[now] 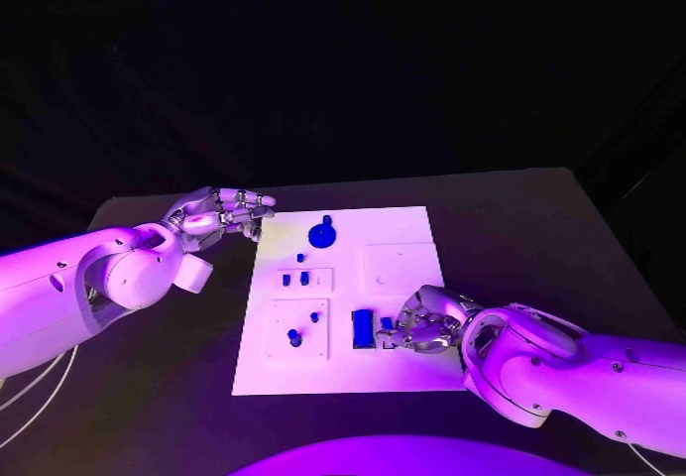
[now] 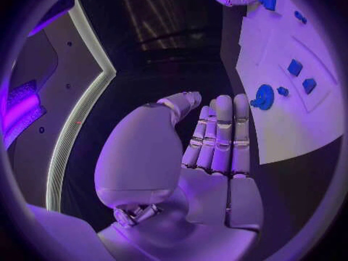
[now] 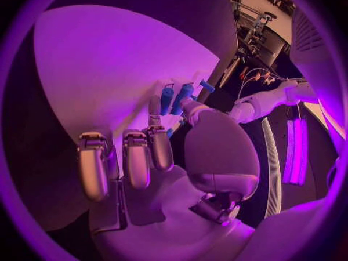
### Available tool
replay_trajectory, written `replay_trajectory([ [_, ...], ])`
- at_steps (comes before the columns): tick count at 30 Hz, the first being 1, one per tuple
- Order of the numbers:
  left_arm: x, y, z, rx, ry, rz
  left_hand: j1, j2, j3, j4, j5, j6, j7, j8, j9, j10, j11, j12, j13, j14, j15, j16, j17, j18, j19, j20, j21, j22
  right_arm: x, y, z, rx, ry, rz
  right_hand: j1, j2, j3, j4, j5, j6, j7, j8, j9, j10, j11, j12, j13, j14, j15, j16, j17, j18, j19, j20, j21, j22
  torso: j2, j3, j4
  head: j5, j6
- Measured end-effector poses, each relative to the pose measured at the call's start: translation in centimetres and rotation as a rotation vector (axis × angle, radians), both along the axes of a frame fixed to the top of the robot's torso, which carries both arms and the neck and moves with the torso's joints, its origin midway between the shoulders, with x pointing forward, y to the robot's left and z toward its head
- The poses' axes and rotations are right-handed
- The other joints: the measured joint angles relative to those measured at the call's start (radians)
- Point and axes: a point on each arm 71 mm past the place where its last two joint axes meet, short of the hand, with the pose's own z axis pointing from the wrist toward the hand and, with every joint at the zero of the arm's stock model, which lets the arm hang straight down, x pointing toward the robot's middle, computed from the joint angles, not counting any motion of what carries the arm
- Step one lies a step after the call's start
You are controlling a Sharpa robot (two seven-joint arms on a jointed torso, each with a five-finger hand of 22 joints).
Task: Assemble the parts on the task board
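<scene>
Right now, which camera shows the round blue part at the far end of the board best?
The left wrist view: the round blue part sits close and unobstructed on the task board. The head view shows it smaller.

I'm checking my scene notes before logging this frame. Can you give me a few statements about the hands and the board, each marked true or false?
1. The task board lies on the black table. True.
2. The right hand is at the board's near right part, its fingers beside an upright blue rectangular part. True.
3. The left hand holds the round blue part. False: it sits off the board's far left corner, apart from that part and holding nothing.
4. All the blue parts are piled on the table, off the board. False: they are spread over the board.
5. The left hand's fingers lie close together. True.
</scene>
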Motion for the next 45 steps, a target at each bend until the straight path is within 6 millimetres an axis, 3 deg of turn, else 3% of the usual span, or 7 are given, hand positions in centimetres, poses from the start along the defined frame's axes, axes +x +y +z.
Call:
replay_trajectory([
  [9,0.06,0.17,-0.05,0.003,0.002,0.004,0.0,0.0,0.0,0.0,0.0,0.0,0.0,0.0,0.0,0.0,0.0,0.0,0.0,0.0,0.0,0.0,0.0,0.0,0.0,0.0,0.0,0.0,-0.24,0.0,0.19,0.005,-0.002,0.009,0.0,0.0,-0.003,-0.003,0.0,0.0,0.0,0.0,0.001,0.004,-0.004,0.004,0.0,0.0,0.0,0.004,0.001,0.0,0.0,0.0,0.0,0.0,0.001,0.0,0.0003,-0.001,-0.003],
  [17,0.07,0.2,-0.07,0.004,0.004,0.005,0.0,0.0,0.003,0.003,0.0,0.0,0.0,0.0,0.0,0.0,0.0,0.0,0.0,0.0,0.0,0.0,0.0,0.0,0.0,0.0,0.0,-0.001,-0.27,-0.04,0.16,0.005,0.004,0.016,0.037,0.019,-0.016,-0.016,0.0,0.0,0.0,0.004,0.002,0.004,-0.004,0.004,0.0,0.0,0.0,0.004,0.001,0.0,0.0,0.0,0.0,0.0,0.001,-0.0006,0.0005,0.0,-0.005],
  [23,0.07,0.21,-0.09,0.005,0.005,0.005,0.0,0.0,0.003,0.003,0.0,0.0,0.0,0.0,0.0,0.0,0.0,0.0,0.0,0.0,0.0,0.0,0.0,0.0,0.0,0.0,0.0,-0.001,-0.13,-0.28,-0.04,-0.009,0.013,0.021,0.121,0.009,-0.017,-0.052,0.0,0.0,0.0,0.004,0.001,0.004,-0.004,0.004,0.0,0.0,0.0,0.004,0.001,0.0,0.0,0.0,0.0,0.0,0.001,-0.0006,0.0006,0.0,-0.005],
  [29,0.08,0.25,-0.1,0.006,0.006,0.006,0.004,0.004,0.003,0.003,0.0,0.0,0.0,0.0,-0.001,0.0,0.0,0.0,0.0,0.0,0.0,0.0,0.0,0.0,0.0,0.0,0.0,-0.001,-0.12,-0.17,-0.19,-0.021,0.023,0.039,0.152,-0.015,-0.024,-0.069,0.0,0.0,0.0,0.004,-0.003,0.004,-0.004,0.004,0.0,0.0,0.0,0.004,0.001,0.0,0.0,0.0,0.0,0.0,0.001,-0.0006,0.0011,0.001,-0.005],
  [40,0.07,0.25,-0.12,0.007,0.008,0.006,0.004,0.004,0.003,0.003,0.0,0.0,0.0,0.0,-0.001,0.0,0.0,0.0,-0.001,0.0,0.0,0.0,-0.001,0.0,0.0,0.0,0.0,-0.001,0.42,-0.18,-0.51,-0.043,0.021,0.047,0.157,-0.009,-0.027,-0.067,0.0,0.005,-0.005,0.012,-0.002,0.004,-0.003,0.004,0.0,0.0,0.0,0.004,0.0,0.0,0.0,0.0,0.0,0.0,0.001,-0.0012,0.0012,0.001,-0.006],
  [45,0.07,0.26,-0.13,0.008,0.009,0.006,0.004,0.004,0.003,0.003,0.0,0.0,0.0,0.0,-0.001,0.0,0.0,0.0,-0.001,0.0,0.0,0.0,-0.001,0.0,0.0,0.0,0.0,-0.001,0.6,-0.13,-0.54,-0.045,0.016,0.046,0.141,0.006,-0.036,-0.036,-0.001,0.007,-0.007,0.009,-0.002,0.004,-0.003,0.007,0.0,0.0,0.0,0.004,0.0,0.0,0.0,0.0,0.0,0.0,0.001,-0.0007,0.0015,0.001,-0.006],
])
